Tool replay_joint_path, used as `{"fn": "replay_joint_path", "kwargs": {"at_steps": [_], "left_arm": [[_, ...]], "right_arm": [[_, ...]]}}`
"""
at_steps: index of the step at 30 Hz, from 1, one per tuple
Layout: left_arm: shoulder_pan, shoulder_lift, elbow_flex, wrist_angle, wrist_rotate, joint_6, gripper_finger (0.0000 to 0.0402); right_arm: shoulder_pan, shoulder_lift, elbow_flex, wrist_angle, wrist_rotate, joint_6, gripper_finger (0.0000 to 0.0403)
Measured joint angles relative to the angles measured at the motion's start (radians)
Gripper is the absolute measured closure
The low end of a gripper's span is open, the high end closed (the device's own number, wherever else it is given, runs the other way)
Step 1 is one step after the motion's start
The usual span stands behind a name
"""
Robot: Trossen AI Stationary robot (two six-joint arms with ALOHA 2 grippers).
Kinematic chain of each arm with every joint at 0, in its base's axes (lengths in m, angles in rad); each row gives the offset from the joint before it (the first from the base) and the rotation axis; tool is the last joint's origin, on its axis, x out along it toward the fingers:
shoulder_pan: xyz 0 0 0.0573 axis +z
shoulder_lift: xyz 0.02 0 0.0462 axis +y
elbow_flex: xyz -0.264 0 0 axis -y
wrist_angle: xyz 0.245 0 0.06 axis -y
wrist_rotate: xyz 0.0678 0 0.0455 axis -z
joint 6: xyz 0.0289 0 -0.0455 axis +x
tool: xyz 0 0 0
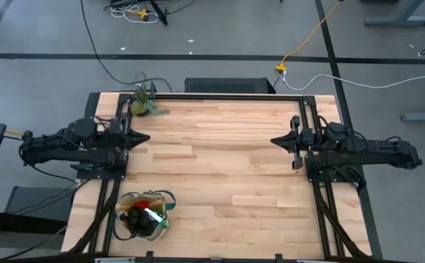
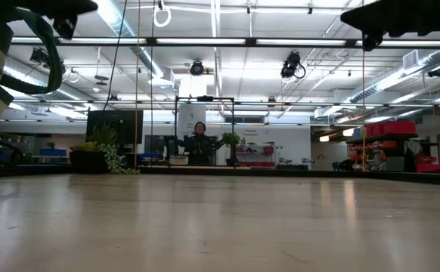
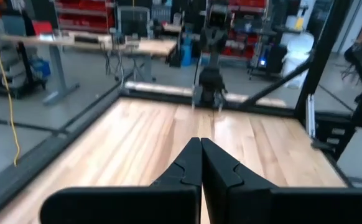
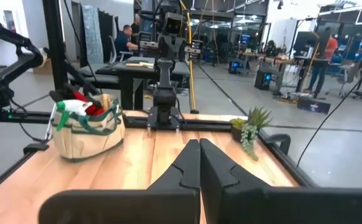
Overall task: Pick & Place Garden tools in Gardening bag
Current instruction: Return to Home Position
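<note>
The gardening bag (image 1: 144, 216), beige with dark green trim, stands on its base on the table near the front left corner. Garden tools sit inside it: a translucent green item with a white part (image 1: 156, 217) and a red-and-black glove bundle (image 1: 140, 209). In the right wrist view the bag (image 4: 88, 127) stands upright with red and green showing at its mouth. My left gripper (image 1: 146, 137) is shut at the table's left side, raised above the wood and pointing level toward the right. My right gripper (image 1: 274, 140) is shut at the right side, facing it. Both hold nothing.
A small green potted plant (image 1: 144, 103) stands at the far left corner, also seen in the right wrist view as the plant (image 4: 250, 127). A dark metal frame (image 1: 227, 95) runs along the table's edges. Bare wood (image 1: 220, 168) lies between the two grippers.
</note>
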Motion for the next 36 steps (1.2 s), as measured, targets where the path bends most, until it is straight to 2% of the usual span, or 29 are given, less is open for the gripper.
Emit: {"fn": "replay_joint_path", "kwargs": {"at_steps": [7, 12, 18, 27, 36], "left_arm": [[0.0, -0.028, -0.143, 0.051, 0.0, -0.086, 0.0399], [0.0, -0.064, -0.215, 0.118, 0.0, -0.116, 0.0399], [0.0, -0.085, -0.229, 0.116, 0.0, -0.123, 0.0399], [0.0, -0.085, -0.229, 0.114, -0.002, -0.032, 0.0399], [0.0, -0.084, -0.229, 0.106, 0.062, 0.006, 0.0399]], "right_arm": [[0.0, -0.028, -0.069, 0.004, -0.034, 0.065, 0.0403], [0.0, -0.029, -0.08, 0.003, 0.007, 0.119, 0.0403], [0.0, -0.029, -0.08, 0.001, 0.011, 0.122, 0.04], [0.0, -0.028, -0.08, 0.0, 0.011, 0.122, 0.0382], [0.0, -0.028, -0.08, -0.001, 0.011, 0.122, 0.0381]]}}
